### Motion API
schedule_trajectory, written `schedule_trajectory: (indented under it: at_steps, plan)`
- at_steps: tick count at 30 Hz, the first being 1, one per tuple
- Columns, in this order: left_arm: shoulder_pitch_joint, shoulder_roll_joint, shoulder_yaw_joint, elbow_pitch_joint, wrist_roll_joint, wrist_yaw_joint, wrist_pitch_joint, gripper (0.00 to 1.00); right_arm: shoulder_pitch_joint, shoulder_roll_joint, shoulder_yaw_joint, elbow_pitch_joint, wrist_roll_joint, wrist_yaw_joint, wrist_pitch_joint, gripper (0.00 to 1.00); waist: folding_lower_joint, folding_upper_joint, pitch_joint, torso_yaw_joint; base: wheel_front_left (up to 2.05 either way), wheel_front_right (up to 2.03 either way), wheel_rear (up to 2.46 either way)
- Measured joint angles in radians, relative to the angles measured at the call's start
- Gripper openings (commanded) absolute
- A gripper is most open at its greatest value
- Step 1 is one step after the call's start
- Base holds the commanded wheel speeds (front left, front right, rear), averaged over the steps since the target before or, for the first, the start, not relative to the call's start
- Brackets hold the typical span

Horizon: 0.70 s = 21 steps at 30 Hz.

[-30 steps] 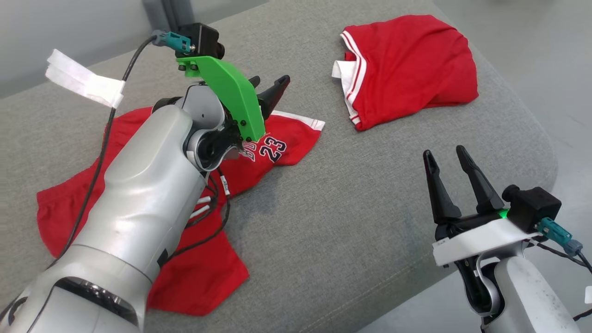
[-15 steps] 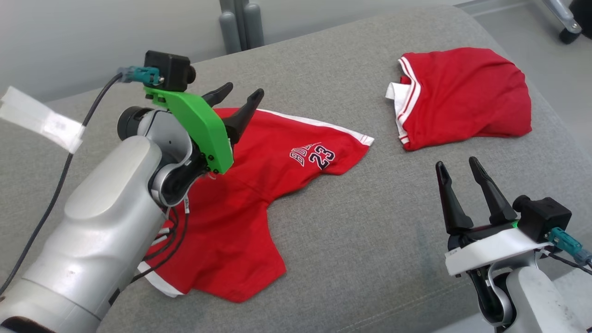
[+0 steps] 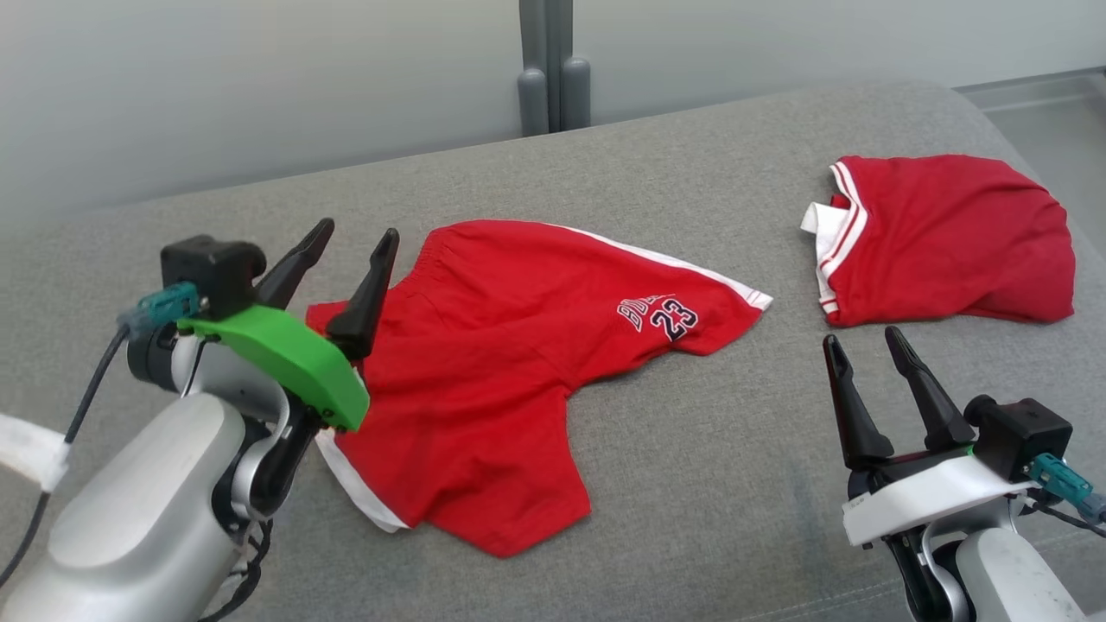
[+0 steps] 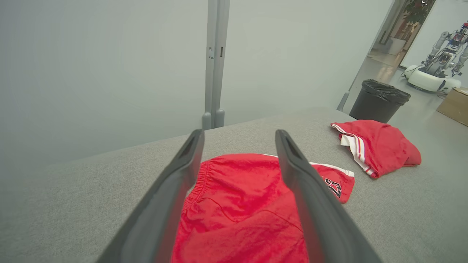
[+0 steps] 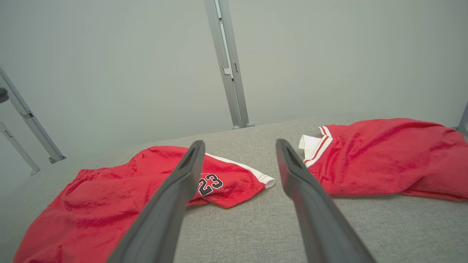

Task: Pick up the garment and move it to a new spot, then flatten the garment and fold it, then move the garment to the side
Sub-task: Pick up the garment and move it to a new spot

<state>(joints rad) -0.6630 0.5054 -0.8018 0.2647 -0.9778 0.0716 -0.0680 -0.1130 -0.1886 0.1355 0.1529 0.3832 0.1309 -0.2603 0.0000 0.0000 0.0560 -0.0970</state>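
Flattening comes first, I judge: the shorts (image 3: 501,363) lie spread in the middle of the grey surface (image 3: 691,449). Their waistband is toward the left, one leg reaches right and the other points toward the robot, and soft creases run through the cloth.

The left hand (image 3: 359,228) hovers by the waistband corner, fingers wide apart and holding nothing. The right hand (image 3: 862,335) is just as wide and empty. It stands near the front right, apart from the shorts and just in front of a second garment (image 3: 950,238) that lies bunched at the far right.

To do the step well:
- Bring the left hand down on the waistband edge and pinch both layers.
- Send the right hand to the white-striped hem of the right leg.
- Draw the two apart gently so the creases pull out, without dragging the cloth off its spot.
- Lay one leg over the other with the hems meeting.

The thin cloth looks likely to slip or bunch, so low, slow pulls should serve best. Keep clear of the second garment.

As for writing, the right leg carries a dark "23" (image 3: 674,320) near its hem. Arched letters above it begin "BU", and the rest is too small to read. No other label is legible.
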Motion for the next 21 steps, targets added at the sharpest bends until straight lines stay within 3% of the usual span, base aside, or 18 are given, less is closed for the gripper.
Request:
schedule_trajectory:
  at_steps: [9,18,21]
  plan:
    - [0.245,0.072,0.084,-0.236,0.016,0.186,-0.163,1.0,0.029,0.003,-0.005,-0.016,0.0,0.0,0.0,1.0,0.0,0.0,-0.031,0.043,0.0,0.0,0.0]
    - [0.437,0.053,0.187,-0.367,0.158,0.285,-0.196,1.0,0.057,0.005,-0.021,-0.031,-0.002,0.0,0.0,1.0,0.0,0.0,-0.037,0.036,0.0,0.0,0.0]
    - [0.489,0.04,0.221,-0.4,0.209,0.292,-0.197,1.0,0.073,0.005,-0.024,-0.036,-0.007,0.0,0.0,1.0,0.0,0.0,-0.03,0.037,0.0,0.0,0.0]
